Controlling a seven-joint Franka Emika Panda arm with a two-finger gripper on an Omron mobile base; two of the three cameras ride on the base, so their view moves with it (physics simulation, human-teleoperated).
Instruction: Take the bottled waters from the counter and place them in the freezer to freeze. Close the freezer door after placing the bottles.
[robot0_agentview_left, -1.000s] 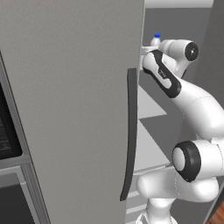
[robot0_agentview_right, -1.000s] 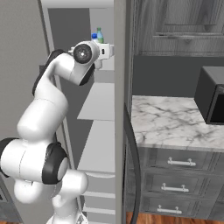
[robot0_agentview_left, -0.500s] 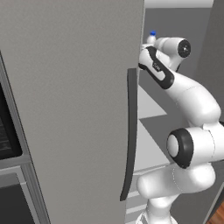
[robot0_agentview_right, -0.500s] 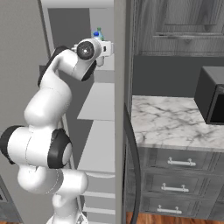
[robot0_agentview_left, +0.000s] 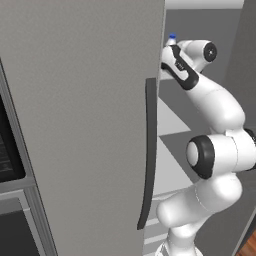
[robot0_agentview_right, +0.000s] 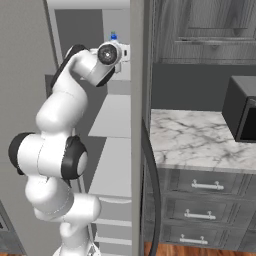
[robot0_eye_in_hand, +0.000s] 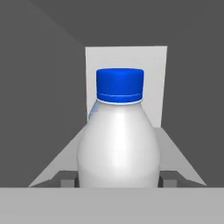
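The main risk, as I judge it, is letting go before the pale translucent white plastic bottle with the blue cap (robot0_eye_in_hand: 118, 144) is seated on a shelf: it is high in the open compartment of the tall light-grey freezer (robot0_agentview_right: 120, 125), and if the base is not yet down flat when released, it may topple or roll toward the near edge and fall out. The arm is also threaded close between the open door on the right and the closed one on the left, so a wide swing on the way out could knock the narrow light-grey freezer door (robot0_agentview_right: 137, 115) or its long dark vertical handle (robot0_agentview_right: 152, 180). The two-finger gripper (robot0_eye_in_hand: 118, 178) stands partly apart, its small dark tips pressed on either side of the bottle's lower body, clamped on it and holding it upright inside the freezer, with a pale shelf (robot0_eye_in_hand: 175, 153) running away beneath it.
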